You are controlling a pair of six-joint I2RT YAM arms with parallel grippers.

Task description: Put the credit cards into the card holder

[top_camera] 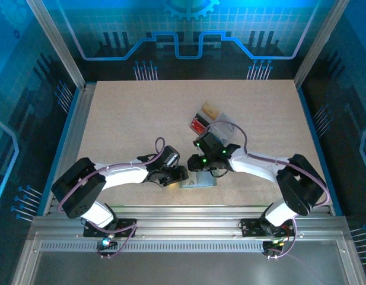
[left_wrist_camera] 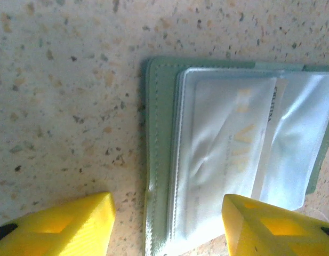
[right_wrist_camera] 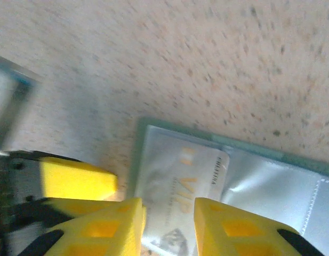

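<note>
The card holder lies open near the table's front edge, between both grippers. Its sage-green border frames clear sleeves, and one pale white credit card with gold "VIP" lettering sits inside a sleeve. My left gripper stands open, its yellow fingers straddling the holder's left edge without touching it. My right gripper is open by a narrow gap just above the same card, holding nothing. More credit cards, red and tan, sit in a clear tray behind.
The clear plastic tray stands just beyond the right gripper; a blurred part of the left arm is close at the left. The left gripper nearly meets the right one over the holder. A yellow fingertip of the left gripper pokes in.
</note>
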